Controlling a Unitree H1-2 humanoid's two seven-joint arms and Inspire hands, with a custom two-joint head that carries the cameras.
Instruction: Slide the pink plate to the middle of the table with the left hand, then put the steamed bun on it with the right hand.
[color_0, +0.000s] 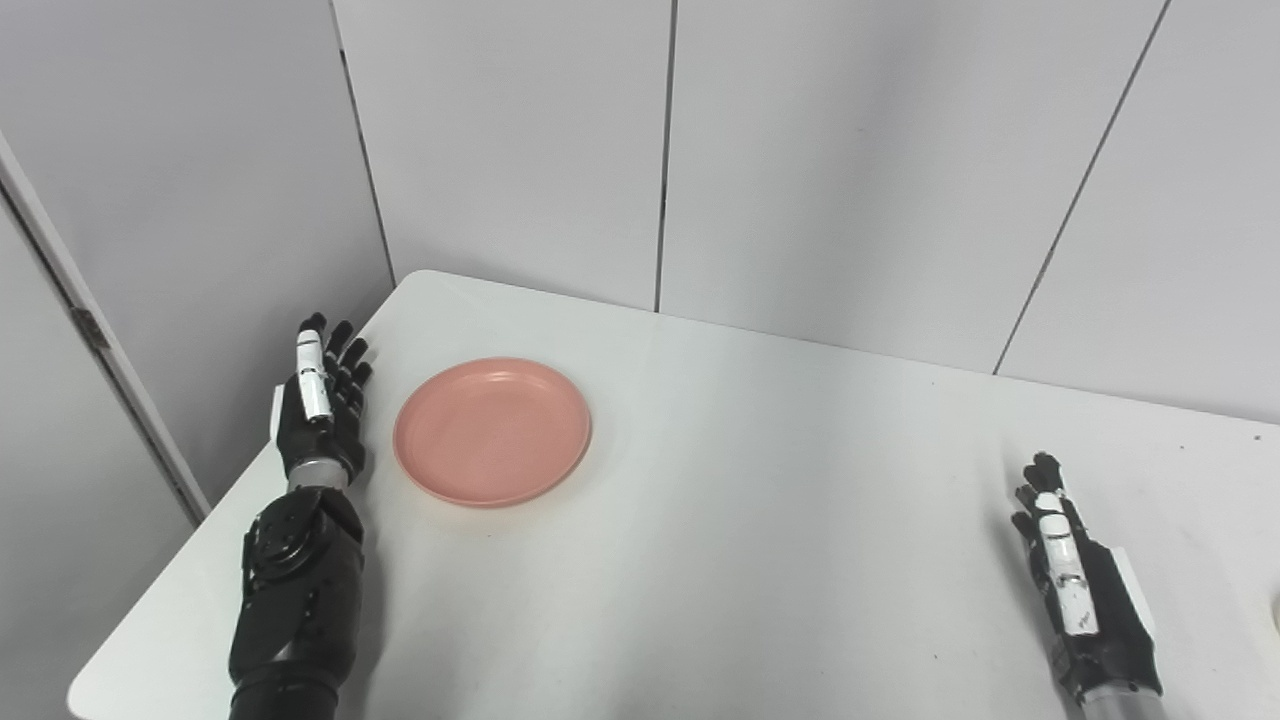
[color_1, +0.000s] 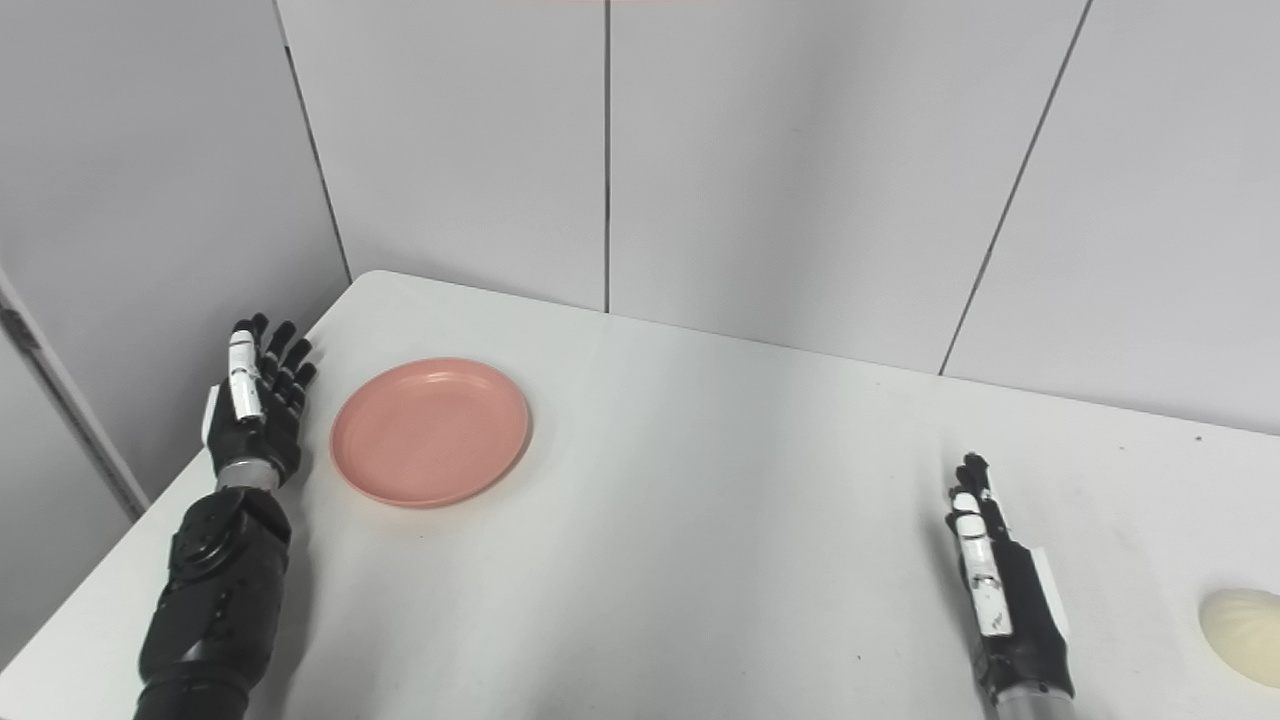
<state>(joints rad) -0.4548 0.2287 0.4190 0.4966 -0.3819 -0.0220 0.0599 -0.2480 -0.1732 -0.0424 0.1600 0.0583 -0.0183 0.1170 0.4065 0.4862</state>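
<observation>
The pink plate lies empty on the white table, towards its left side. My left hand stands open just left of the plate, fingers straight and pointing away from me, a small gap from the rim. My right hand rests open near the front right, fingers straight, holding nothing. The pale steamed bun lies on the table to the right of that hand, cut off by the picture's edge in the right eye view; only a sliver of the bun shows in the left eye view.
Grey wall panels stand behind the table's far edge. The table's left edge runs close beside my left forearm. A few small dark specks mark the tabletop at the right.
</observation>
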